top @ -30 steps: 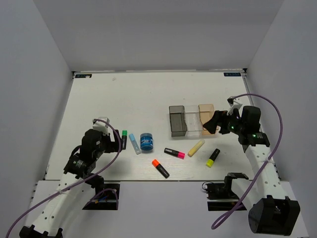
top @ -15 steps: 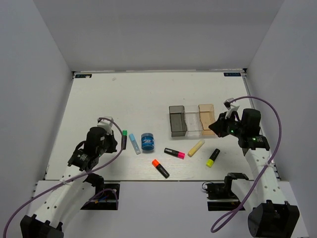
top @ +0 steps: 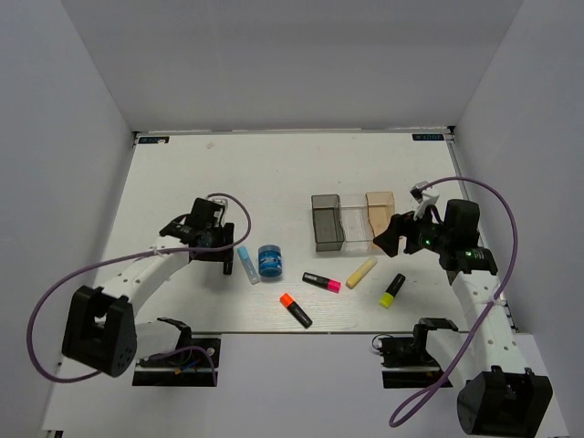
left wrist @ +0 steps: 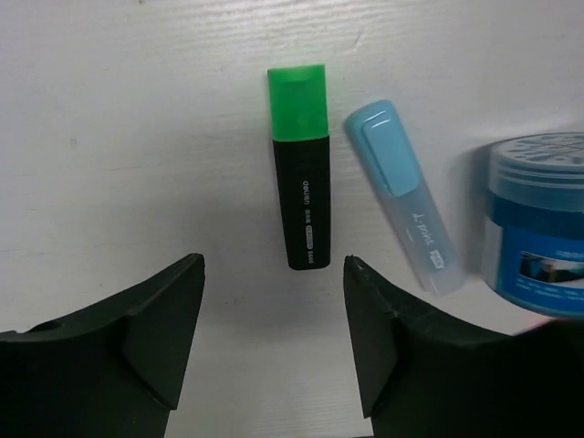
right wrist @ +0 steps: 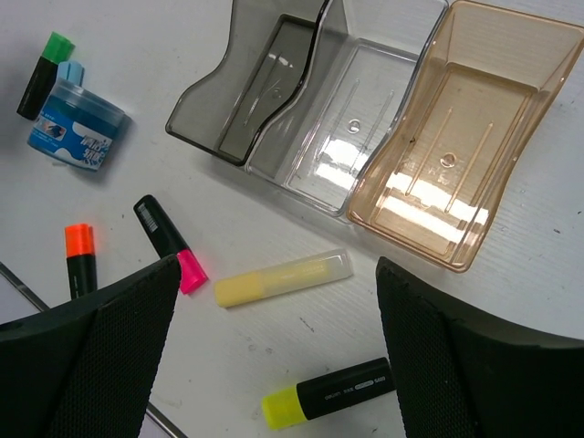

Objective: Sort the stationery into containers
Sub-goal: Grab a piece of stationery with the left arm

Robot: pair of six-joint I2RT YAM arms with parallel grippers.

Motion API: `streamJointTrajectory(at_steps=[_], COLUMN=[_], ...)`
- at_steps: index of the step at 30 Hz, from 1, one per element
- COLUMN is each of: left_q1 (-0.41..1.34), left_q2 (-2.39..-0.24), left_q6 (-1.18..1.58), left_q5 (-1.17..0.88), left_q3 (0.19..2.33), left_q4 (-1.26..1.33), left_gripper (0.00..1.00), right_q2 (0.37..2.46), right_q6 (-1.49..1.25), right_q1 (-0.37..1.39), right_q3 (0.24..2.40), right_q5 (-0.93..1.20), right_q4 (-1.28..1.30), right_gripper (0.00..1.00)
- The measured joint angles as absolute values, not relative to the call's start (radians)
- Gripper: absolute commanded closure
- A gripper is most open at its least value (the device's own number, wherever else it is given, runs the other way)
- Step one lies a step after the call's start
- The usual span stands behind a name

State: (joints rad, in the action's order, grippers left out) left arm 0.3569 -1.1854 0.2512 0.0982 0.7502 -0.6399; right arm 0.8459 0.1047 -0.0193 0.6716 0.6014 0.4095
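Four highlighters: green (left wrist: 299,182), pink (top: 321,281), orange (top: 295,310), yellow (top: 393,290). Two sticks: light blue (top: 248,265), pale yellow (top: 361,272). One blue jar (top: 269,261). Three bins: grey (top: 327,222), clear (top: 354,219), tan (top: 380,212).

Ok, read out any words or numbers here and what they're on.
"deli", seemingly, on the green highlighter; smaller print beside it unreadable.
On the light blue stick: white print, too blurred.
On the blue jar: label print, blurred.
On the yellow highlighter: white print, too small.
On the blue corner sticker: too small.
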Motion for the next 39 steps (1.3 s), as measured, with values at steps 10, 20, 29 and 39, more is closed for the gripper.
streamJointTrajectory(at_steps=[10,20,29,39], left_q1=[0.356,0.385,0.408,0.466], left_q2=[-1.415,-1.525,-1.542,-1.452], left_q6=[0.221,0.243,0.269,0.294], left_q5=[0.101,0.123,0.160,0.162], left_q3=[0.763,0.803,0.816,1.086], left_q4=[-0.585,-0.525,-0.489,-0.636], left_gripper=[0.30,0.51,0.98,1.00], right_q2=[0.845,0.842,0.830,0.830], right_q6=[0.107,0.109,0.109,0.124], right_q1=[-0.019,-0.019,-0.019,-0.018], right_q3=[0.680,0.692,0.692,0.699], right_q5=[0.589,0.576,0.570,0.593], right_q4=[0.421,0.441,0.447,0.468], right_gripper=[0.11,0.11,0.10,0.63])
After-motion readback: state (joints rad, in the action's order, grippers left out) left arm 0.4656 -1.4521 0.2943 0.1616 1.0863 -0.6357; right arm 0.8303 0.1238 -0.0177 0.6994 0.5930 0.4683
